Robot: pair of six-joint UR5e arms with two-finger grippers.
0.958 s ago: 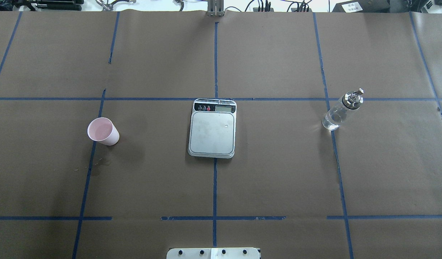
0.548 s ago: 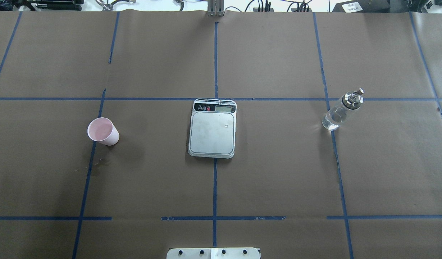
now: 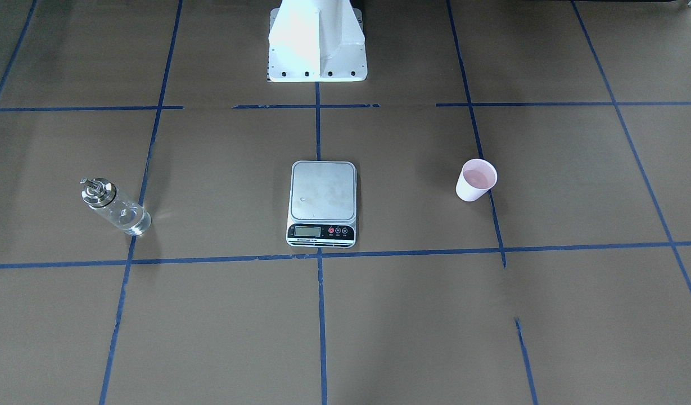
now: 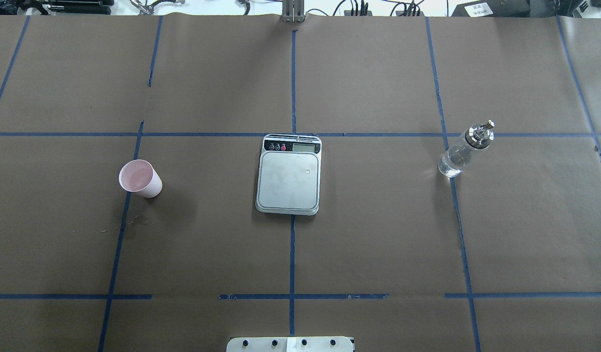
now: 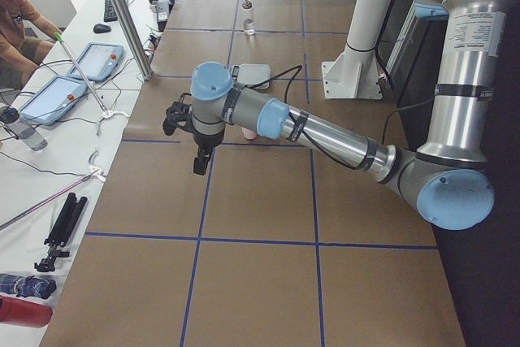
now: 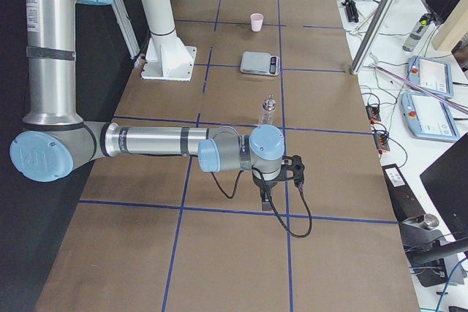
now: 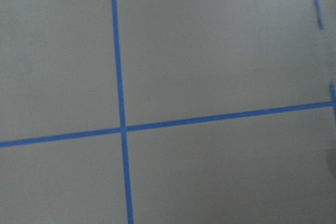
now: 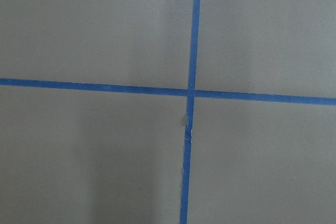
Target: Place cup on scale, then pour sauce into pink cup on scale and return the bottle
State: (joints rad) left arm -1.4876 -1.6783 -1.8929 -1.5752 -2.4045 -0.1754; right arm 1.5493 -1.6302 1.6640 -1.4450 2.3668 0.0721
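Observation:
The pink cup (image 4: 140, 178) stands upright on the brown table, left of the scale (image 4: 289, 181), whose steel platform is bare. The glass bottle (image 4: 464, 150) with its silver spout stands at the right and holds clear sauce. In the front-facing view the cup (image 3: 477, 180) is right of the scale (image 3: 323, 197) and the bottle (image 3: 113, 208) is left. My left gripper (image 5: 199, 160) hangs over the table's left end, far from the cup. My right gripper (image 6: 265, 196) hangs over the right end, nearer than the bottle (image 6: 268, 111). I cannot tell if either is open or shut.
The white robot base (image 3: 317, 42) stands on the near side of the scale. Blue tape lines cross the brown table cover. An operator (image 5: 12, 14) sits at a side bench with tablets (image 5: 96, 61). A metal post (image 5: 122, 14) stands at the table's far edge.

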